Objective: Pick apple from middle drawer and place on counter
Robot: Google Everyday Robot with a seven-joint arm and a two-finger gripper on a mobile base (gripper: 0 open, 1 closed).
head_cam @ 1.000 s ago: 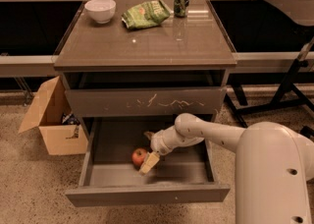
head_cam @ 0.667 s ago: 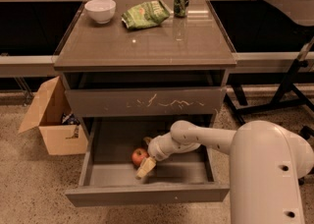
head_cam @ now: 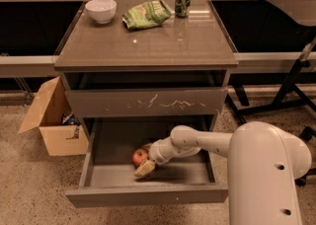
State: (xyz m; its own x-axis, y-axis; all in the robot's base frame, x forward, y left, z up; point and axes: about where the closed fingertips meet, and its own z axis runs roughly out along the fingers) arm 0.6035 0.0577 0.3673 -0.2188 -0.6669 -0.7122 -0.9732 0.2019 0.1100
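grasp step: gripper (head_cam: 146, 164) down in the open middle drawer (head_cam: 148, 195), right against the apple (head_cam: 139, 156).
cannot tell if it has closed on it. apple lies left of centre in the drawer; next likely needs a firm hold, then a lift to the counter (head_cam: 148, 46).

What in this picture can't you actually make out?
- Camera view: the right side of the apple, hidden by the gripper down in the middle drawer.
- Camera view: contents of the cardboard box, dark and behind its wall.
- Camera view: the label on the can, too small to read.
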